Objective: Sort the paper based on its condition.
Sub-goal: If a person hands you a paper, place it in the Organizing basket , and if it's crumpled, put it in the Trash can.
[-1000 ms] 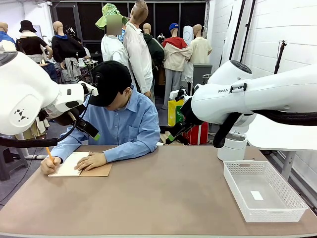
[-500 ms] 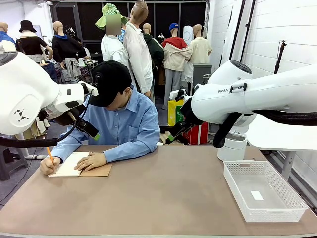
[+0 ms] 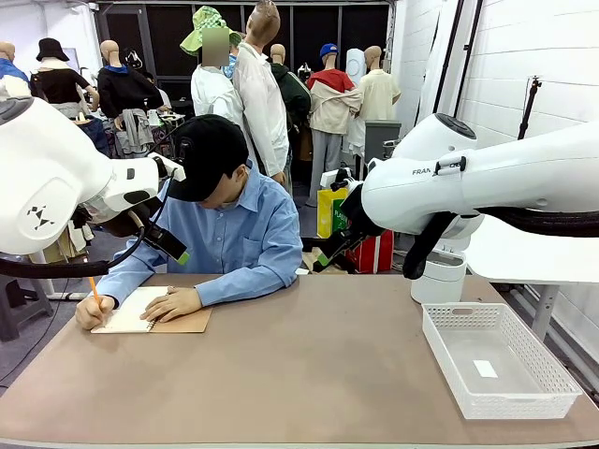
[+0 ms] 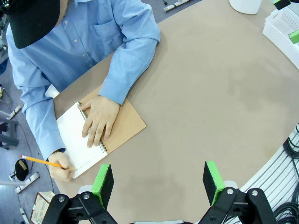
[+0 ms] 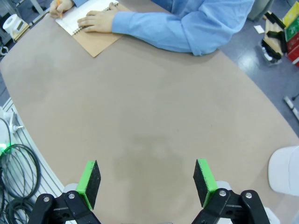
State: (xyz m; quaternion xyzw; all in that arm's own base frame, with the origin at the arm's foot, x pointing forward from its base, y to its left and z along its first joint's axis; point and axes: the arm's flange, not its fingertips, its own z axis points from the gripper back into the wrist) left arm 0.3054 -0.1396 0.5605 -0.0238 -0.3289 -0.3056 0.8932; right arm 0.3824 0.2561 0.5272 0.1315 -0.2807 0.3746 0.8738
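No loose paper is in view. A person in a blue shirt (image 3: 234, 238) sits at the far left of the table and writes with a pencil (image 4: 41, 161) on the white page of a spiral notebook (image 3: 131, 309) with a brown cover (image 4: 125, 125), one hand flat on it. My left gripper (image 4: 159, 179) hangs open high above the table near the notebook, holding nothing. Over the bare middle of the table, my right gripper (image 5: 147, 182) is open too, with nothing between its green pads (image 5: 89, 179).
A white mesh basket (image 3: 449, 360) stands at the right of the table with a small white slip (image 3: 485, 368) on its floor. A white cylinder (image 3: 438, 278) stands behind it. The brown tabletop (image 3: 309, 365) is bare between notebook and basket.
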